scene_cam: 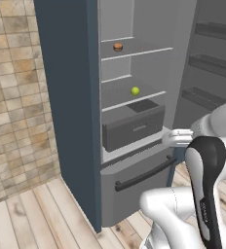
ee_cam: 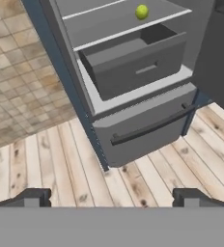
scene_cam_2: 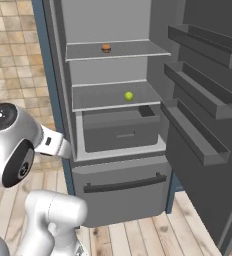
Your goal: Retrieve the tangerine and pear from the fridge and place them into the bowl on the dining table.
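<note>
Standing open, the fridge (scene_cam_2: 113, 130) is showing its grey shelves, and its door with dark racks is swinging out on the right side in both base views. The tangerine (scene_cam_2: 106, 48) is sitting on the upper shelf of the fridge, toward the back. The pear (scene_cam_2: 129, 96) is resting on the shelf below that, near its front edge and a little right of the tangerine. Directly under the pear's shelf, the grey drawer (scene_cam_2: 120, 131) is sitting inside the fridge. Below the drawer, the fridge's lower compartment is staying closed behind a dark bar handle (scene_cam_2: 125, 183).

The tool (ee_cam: 111, 197) is hanging with its jaws spread wide and holding nothing; in the hand view both dark fingertips (ee_cam: 33, 197) are showing far apart over the plank floor (ee_cam: 61, 164) in front of the fridge, well short of the fridge's shelves. In that same view the pear (ee_cam: 142, 11) is lying near the top, above the drawer. A tan tiled wall (scene_cam: 12, 97) is running to the left of the fridge.
</note>
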